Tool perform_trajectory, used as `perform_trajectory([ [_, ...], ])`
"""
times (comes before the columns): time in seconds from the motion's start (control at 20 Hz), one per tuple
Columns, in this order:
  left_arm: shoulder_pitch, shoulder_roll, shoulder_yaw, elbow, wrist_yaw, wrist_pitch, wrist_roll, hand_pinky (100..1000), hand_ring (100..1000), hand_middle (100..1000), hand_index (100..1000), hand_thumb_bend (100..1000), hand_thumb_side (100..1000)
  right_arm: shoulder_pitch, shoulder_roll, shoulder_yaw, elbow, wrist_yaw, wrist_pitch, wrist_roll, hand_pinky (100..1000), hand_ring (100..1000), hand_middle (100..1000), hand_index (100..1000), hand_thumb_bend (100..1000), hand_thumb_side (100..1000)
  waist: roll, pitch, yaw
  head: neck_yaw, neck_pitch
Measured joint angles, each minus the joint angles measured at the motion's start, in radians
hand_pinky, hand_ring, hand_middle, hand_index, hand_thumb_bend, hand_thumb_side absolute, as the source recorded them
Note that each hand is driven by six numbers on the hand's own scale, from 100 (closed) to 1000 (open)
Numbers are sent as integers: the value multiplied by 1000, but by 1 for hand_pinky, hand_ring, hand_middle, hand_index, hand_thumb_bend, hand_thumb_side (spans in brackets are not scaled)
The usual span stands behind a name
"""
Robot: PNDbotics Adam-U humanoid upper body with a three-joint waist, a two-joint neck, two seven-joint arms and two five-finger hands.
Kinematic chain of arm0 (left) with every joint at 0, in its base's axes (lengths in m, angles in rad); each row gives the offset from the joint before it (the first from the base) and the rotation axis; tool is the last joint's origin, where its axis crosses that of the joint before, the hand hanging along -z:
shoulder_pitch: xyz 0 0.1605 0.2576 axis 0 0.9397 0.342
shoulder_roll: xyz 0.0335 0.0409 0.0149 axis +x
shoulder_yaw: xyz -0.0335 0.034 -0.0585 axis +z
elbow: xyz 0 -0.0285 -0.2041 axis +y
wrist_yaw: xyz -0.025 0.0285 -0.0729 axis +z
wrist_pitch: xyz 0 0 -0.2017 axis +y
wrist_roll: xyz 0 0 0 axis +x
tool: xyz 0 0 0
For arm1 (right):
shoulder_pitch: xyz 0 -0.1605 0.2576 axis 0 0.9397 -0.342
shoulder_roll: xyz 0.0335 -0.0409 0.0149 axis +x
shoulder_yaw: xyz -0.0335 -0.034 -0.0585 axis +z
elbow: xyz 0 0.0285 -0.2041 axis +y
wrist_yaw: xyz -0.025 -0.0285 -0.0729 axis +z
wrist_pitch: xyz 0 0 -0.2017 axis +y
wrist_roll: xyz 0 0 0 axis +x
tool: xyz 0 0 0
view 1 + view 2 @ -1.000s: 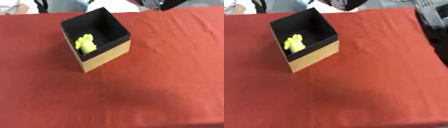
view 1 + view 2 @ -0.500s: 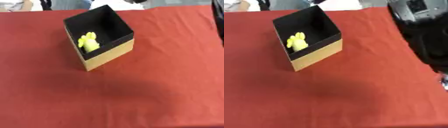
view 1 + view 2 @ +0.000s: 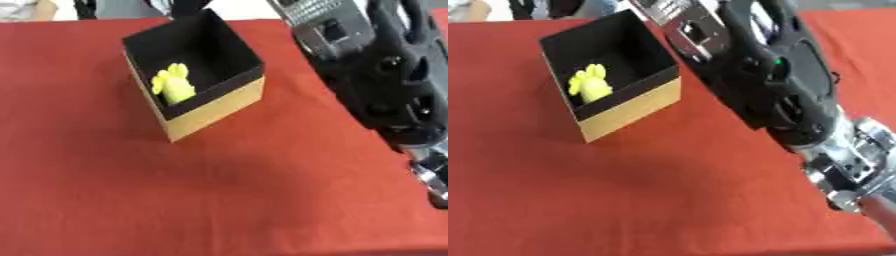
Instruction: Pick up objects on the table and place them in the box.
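Over on the left, the red tabletop [image 3: 105, 190] lies bare in front, with no loose object showing anywhere on the cloth. Moving in, there is the box [image 3: 214, 107], black inside with tan outer walls, turned corner-on toward the camera and open at the top. Down inside it, against the near-left wall, sits a yellow object [image 3: 173, 85], lumpy, with small lobes on top; what it is I cannot make out. So that one is in the box.

Now the right side: a big black arm with silver joints fills it, coming in from the lower right and crossing just beside the box's right corner. That is the robot's right arm. Its wrist is the silver part low at the right edge, and the right hand [image 3: 877, 212] shows plainly at the arm's upper end, beside the box, but whether its fingers are spread, pressed together or holding anything, I cannot tell. The left hand shows in neither view.

My read: the placing step looks done for the yellow piece, but even with nothing else visible on the cloth the task seems still under way. The right hand's next move has its target in view: the box. The arm itself is the one obstacle, hiding the right part of the cloth and passing close to the box.
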Motion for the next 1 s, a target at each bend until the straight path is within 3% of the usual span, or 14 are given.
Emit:
perform_trajectory([
  [0.15,-1,-1,0,0,0,0,0,542,805,679,819,100,286,2,28,3,72,40,-6,-1,381,420,367,540,100,100,1,0,0,0,0],
  [0.45,-4,-1,0,0,0,0,0,542,805,679,819,100,281,2,73,2,207,58,-69,-27,434,440,383,551,100,100,9,0,1,0,0],
  [0.8,-4,-1,0,0,0,0,-1,542,805,679,819,100,282,3,81,1,270,75,-97,-19,464,460,399,558,100,100,9,0,1,0,0],
  [1.0,-4,-1,0,0,0,1,-1,541,805,679,819,100,282,4,81,1,285,100,-107,21,570,537,466,590,125,273,9,0,1,1,0],
])
